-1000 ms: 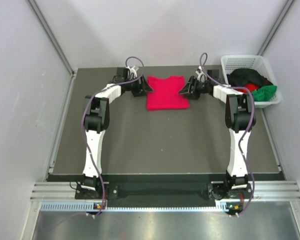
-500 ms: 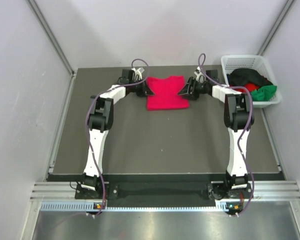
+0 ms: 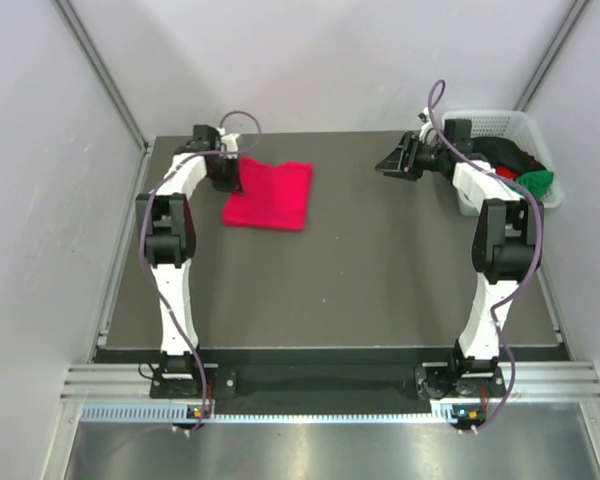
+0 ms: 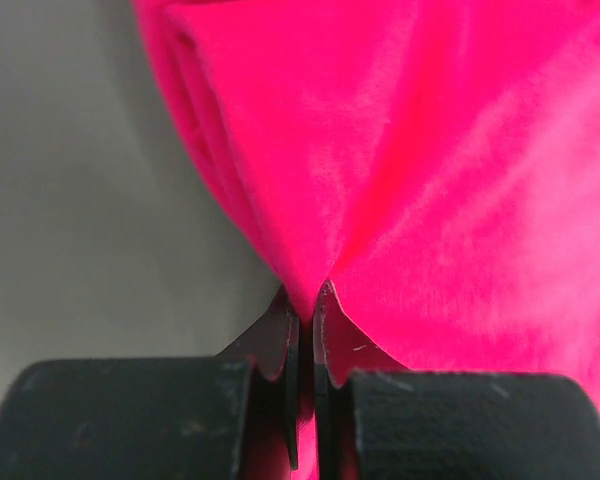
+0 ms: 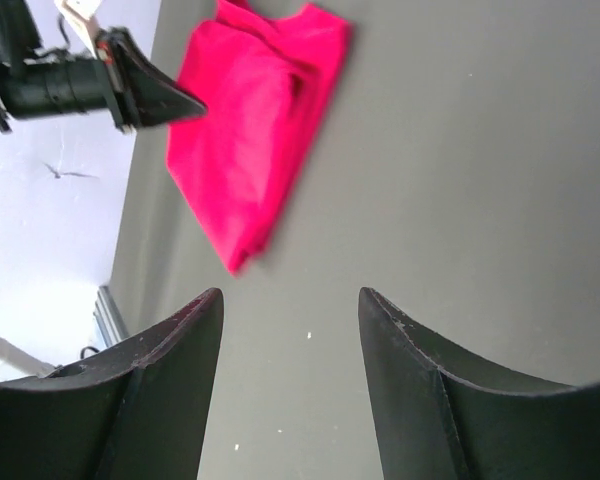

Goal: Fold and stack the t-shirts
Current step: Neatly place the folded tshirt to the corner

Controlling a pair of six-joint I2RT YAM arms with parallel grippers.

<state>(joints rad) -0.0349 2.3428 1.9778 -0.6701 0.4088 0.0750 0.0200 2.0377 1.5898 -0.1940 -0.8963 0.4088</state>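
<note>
One folded crimson-pink cloth t-shirt (image 3: 270, 195) has slid from far centre to the far left of the dark table (image 3: 360, 270), the left gripper (image 4: 305, 300) pinched on its edge. The right gripper (image 5: 290, 300), fingers apart, has withdrawn toward the white plastic mesh basket (image 3: 490, 122), likely for the next shirt.

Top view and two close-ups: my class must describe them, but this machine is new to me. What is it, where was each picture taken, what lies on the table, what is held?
Two robot arms are bolted at the near edge of the table. The top view looks down from above and behind them; each close-up comes from a wrist camera. A folded pink t-shirt lies far left; the left hand is shut on its edge. The right hand is open, holding nothing. A white basket far right holds more clothes.
</note>
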